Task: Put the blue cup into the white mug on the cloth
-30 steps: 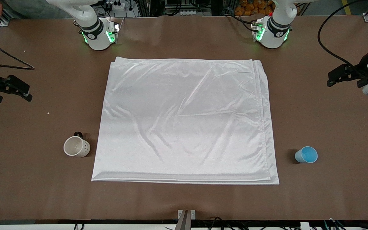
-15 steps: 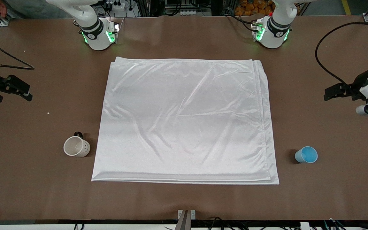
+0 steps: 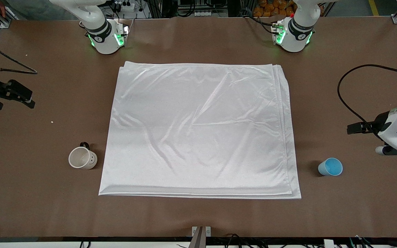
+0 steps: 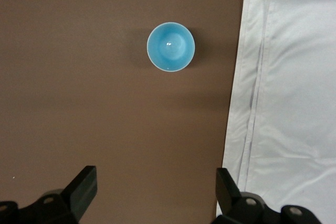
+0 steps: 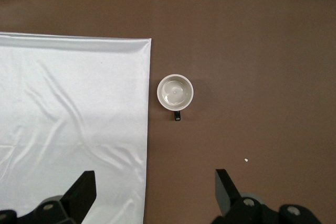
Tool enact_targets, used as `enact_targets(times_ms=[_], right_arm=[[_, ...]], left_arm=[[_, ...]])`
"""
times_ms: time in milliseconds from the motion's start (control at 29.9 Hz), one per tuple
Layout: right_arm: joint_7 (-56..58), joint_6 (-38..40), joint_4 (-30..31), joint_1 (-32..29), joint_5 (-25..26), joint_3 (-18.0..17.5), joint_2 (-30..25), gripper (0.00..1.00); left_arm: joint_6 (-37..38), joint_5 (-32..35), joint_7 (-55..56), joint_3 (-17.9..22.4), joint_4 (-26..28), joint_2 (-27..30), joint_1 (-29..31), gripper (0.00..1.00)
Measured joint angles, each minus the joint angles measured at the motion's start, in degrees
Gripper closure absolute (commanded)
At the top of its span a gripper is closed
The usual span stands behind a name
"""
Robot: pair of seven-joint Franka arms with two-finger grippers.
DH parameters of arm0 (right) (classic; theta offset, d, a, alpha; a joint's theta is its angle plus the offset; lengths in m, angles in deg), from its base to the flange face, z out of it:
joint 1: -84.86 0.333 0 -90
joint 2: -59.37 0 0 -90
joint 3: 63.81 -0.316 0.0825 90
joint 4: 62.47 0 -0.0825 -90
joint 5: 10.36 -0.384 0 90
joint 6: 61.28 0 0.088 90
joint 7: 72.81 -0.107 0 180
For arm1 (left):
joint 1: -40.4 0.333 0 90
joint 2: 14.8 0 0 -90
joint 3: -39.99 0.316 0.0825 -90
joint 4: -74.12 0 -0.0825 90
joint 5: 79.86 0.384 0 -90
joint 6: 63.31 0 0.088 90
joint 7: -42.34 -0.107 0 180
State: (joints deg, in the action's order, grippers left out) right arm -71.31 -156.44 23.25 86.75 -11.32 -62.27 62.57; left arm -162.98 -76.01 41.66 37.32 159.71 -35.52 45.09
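The blue cup [image 3: 330, 167] stands upright on the bare table beside the cloth's edge, toward the left arm's end. It shows from above in the left wrist view [image 4: 170, 46]. The white mug [image 3: 82, 158] stands upright on the table by the cloth's other edge and also shows in the right wrist view [image 5: 175, 92]. The cloth [image 3: 198, 131] lies flat in the middle. My left gripper [image 3: 355, 128] is open and empty over bare table close to the blue cup; it also shows in its own view [image 4: 156, 192]. My right gripper [image 3: 26, 98] is open, empty and waits over bare table [image 5: 156, 190].
The two arm bases [image 3: 105, 38] [image 3: 293, 36] stand along the edge of the table farthest from the front camera. A black cable [image 3: 346, 100] loops over the table at the left arm's end. A small white crumb [image 3: 51, 121] lies near the right gripper.
My left arm has swung over the table toward the blue cup, its gripper still open. The right gripper, the cups and the cloth have not moved.
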Motion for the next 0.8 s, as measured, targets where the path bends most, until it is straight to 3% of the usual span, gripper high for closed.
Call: enact_targets(times_ms=[367,802], right_arm=[[0.0,-1.0,4.38,-0.08,0.0,0.23,0.25,0.0],[0.0,-14.16,19.16,-0.8,0.0,0.62,1.24,0.0]], left_arm=[[-6.99,0.98,-0.06,0.07,-0.03,-6.02,1.33,0.0],[-14.71,0.99,-0.68,0.03,-0.08,-11.96,1.85,0.0]])
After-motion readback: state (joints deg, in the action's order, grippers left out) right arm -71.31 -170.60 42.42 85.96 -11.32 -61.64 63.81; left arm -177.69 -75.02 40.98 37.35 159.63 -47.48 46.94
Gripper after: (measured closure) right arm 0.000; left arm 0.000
